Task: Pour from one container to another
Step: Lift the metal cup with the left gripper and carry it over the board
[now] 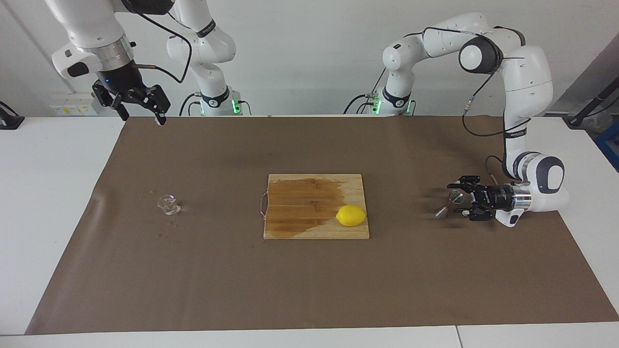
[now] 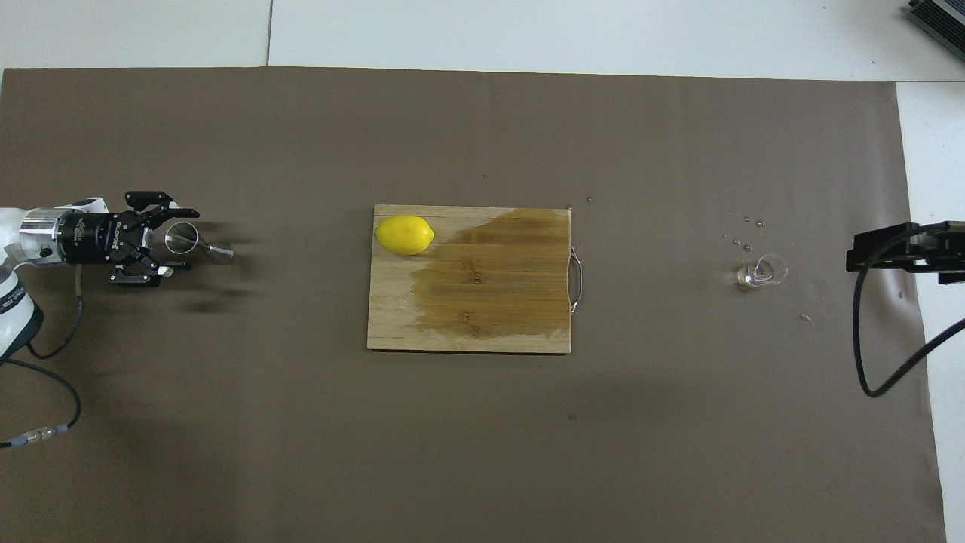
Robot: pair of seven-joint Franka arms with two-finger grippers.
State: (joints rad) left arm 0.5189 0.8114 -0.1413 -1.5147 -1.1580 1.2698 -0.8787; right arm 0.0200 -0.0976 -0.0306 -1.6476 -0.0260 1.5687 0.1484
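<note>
Left tool (image 1: 456,198) low at left arm's end of counter, starting to close around upright jigger (image 2: 194,243), not gripping yet; may squirt it away; right tool (image 1: 140,107) released, waiting; glass cup (image 1: 168,204) near right arm's end.

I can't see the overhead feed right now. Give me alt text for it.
The left gripper, low over the brown mat, has its fingers around the steel jigger, which stands upright. A lemon sits on the wet cutting board mid-table; the glass cup stands near the right arm's end.
</note>
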